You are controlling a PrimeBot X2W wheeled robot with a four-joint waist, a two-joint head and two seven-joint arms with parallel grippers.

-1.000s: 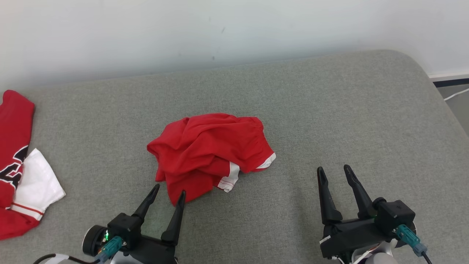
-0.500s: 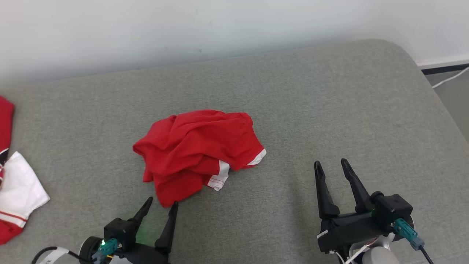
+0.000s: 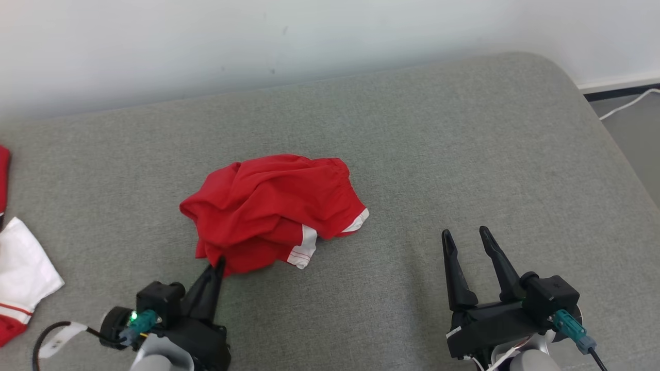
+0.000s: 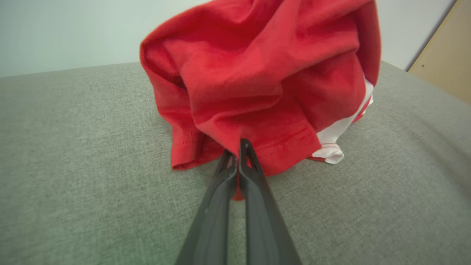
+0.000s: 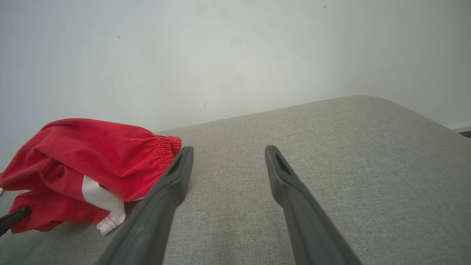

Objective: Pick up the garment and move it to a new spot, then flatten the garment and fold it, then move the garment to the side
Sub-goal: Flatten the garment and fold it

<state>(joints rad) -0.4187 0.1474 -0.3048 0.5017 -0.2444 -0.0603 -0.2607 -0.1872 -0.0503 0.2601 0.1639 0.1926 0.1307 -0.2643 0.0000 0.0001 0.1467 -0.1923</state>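
Observation:
A crumpled red garment (image 3: pixel 273 208) with white trim lies bunched on the grey cushioned surface (image 3: pixel 438 154). My left gripper (image 3: pixel 216 265) is shut on the garment's near hem. The left wrist view shows the red garment (image 4: pixel 257 73) with its hem pinched between the tips of that left gripper (image 4: pixel 237 147). My right gripper (image 3: pixel 465 238) stands open to the right of the pile, apart from it, nothing between its fingers. From the right wrist, the garment (image 5: pixel 92 158) sits at the left, beside my open right gripper (image 5: pixel 228 151).
Another red and white garment (image 3: pixel 20 273) lies at the surface's far left edge. A pale wall (image 3: pixel 258 41) backs the surface. The cushion's rounded right end drops to the floor, where a white cable (image 3: pixel 626 103) runs.
My left gripper went from open just short of the garment to shut on its near hem, pulling that edge in. The camera shifted, sliding the scene left. The right gripper stayed open.

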